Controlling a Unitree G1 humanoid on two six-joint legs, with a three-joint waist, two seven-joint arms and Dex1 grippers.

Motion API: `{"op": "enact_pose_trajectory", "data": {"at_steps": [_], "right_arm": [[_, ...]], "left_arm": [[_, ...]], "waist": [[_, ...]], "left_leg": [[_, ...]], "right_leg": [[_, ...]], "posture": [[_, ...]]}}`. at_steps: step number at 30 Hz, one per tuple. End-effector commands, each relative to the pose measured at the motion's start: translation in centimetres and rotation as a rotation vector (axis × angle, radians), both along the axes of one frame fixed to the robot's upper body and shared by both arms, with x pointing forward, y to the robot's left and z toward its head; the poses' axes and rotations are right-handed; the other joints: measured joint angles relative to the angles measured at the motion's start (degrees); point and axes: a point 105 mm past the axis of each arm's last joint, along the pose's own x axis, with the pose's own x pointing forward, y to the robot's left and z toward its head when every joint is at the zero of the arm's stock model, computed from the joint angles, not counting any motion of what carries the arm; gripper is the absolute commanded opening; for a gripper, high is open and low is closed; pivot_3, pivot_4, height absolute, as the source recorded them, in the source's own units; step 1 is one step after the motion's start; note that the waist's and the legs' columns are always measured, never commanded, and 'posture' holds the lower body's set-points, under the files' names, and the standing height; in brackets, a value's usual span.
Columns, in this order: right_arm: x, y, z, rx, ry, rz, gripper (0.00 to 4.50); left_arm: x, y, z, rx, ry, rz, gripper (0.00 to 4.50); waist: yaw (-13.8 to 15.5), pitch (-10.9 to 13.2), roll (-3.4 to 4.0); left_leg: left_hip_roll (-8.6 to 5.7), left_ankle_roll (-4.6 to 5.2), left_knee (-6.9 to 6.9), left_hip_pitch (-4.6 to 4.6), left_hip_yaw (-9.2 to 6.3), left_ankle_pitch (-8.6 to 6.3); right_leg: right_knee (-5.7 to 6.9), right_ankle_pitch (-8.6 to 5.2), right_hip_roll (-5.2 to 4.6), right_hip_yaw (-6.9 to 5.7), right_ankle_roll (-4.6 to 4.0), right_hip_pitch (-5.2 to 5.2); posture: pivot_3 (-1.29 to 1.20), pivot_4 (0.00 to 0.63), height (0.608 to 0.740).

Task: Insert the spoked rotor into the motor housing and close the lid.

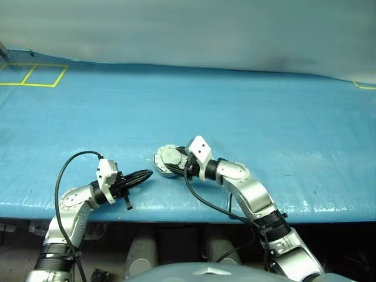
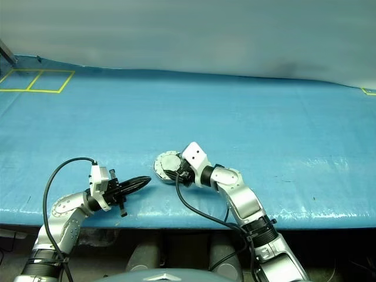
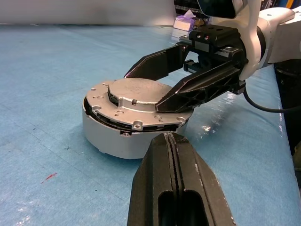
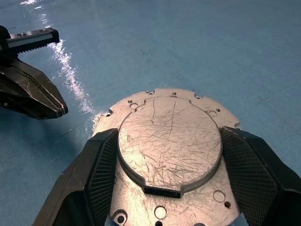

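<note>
The silver motor housing (image 3: pixel 113 141) sits on the blue table near the front edge. The grey lid (image 4: pixel 169 136) lies on top of it, plain face up, with a thin dark gap showing under its rim. My right gripper (image 1: pixel 178 163) reaches over from the right, its two fingers pressed against opposite sides of the lid's raised centre circle. My left gripper (image 1: pixel 149 174) is shut and empty, pointing level at the housing from the left, a short gap away. The spoked rotor is hidden.
The blue table cover (image 1: pixel 247 106) stretches far back and to both sides. Yellow tape squares (image 1: pixel 35 75) mark its far left corner. The table's front edge (image 1: pixel 194 212) runs under both forearms. A black cable (image 1: pixel 205 202) loops from the right wrist.
</note>
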Motion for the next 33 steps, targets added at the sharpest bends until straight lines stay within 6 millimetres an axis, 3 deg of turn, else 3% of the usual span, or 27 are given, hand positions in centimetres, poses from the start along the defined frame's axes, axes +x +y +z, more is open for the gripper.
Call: {"op": "enact_pose_trajectory", "data": {"at_steps": [1, 20, 33], "right_arm": [[-0.2, 0.5, 0.7, 0.011, -0.035, 0.02, 3.05], [0.0, 1.7, 2.2, 0.044, -0.04, 0.001, 3.05], [0.2, 1.6, 0.5, -0.031, -0.039, -0.022, 3.05]], "left_arm": [[0.1, 0.1, 0.5, -0.006, -0.034, 0.0, 0.0], [-0.2, -0.1, 0.0, -0.008, -0.01, 0.005, 0.0], [-0.3, -0.1, -0.1, -0.005, -0.002, 0.009, 0.0]], "waist": [[-0.01, 0.0, 0.0], [-0.25, 0.01, 0.01], [-0.29, 0.01, 0.01]], "left_leg": [[0.0, 0.0, 0.0, 0.0, 0.0, 0.0], [0.01, 0.0, 0.0, 0.0, 0.01, 0.0], [0.02, 0.0, -0.02, 0.01, 0.02, 0.0]], "right_leg": [[0.0, 0.0, 0.0, 0.0, 0.0, 0.0], [0.01, 0.0, 0.0, 0.0, 0.0, -0.03], [0.01, 0.0, 0.0, 0.0, -0.01, -0.04]], "posture": [[0.0, 0.15, 0.74], [0.0, 0.15, 0.74], [0.0, 0.15, 0.74]]}}
